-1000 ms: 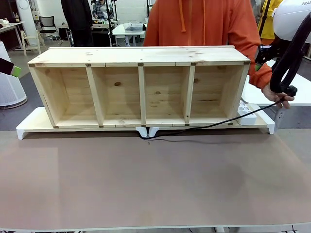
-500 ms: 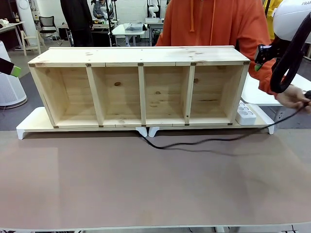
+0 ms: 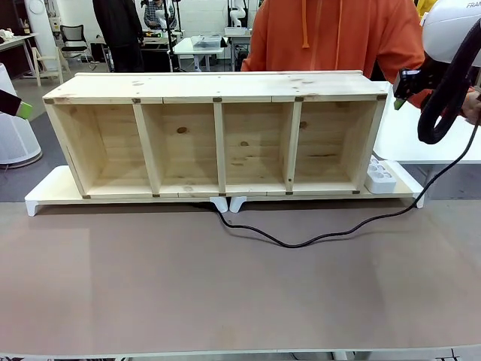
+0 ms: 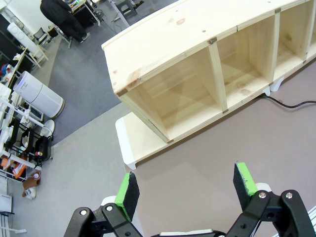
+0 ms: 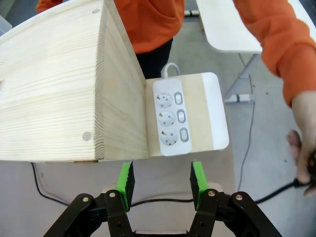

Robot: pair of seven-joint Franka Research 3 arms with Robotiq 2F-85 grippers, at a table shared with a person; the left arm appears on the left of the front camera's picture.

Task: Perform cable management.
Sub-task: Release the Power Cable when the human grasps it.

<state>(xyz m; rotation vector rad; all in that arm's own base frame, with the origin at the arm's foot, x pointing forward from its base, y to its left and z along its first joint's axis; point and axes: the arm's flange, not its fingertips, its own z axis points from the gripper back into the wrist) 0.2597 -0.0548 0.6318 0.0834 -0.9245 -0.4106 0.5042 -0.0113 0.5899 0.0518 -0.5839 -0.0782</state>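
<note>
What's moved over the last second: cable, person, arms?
The person's hand carried the cable end rightward and up to the picture's edge. The cable, taut before, now sags in a loop on the table. Shelf, power strip and both open pincers stayed put.

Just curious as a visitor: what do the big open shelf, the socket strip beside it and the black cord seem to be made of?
The shelf looks like unfinished pale wood, probably pine: knots and grain show. The socket strip seems smooth, matte white plastic. The cord looks rubber- or plastic-sheathed: thin, black, and bending loosely across the table.
</note>
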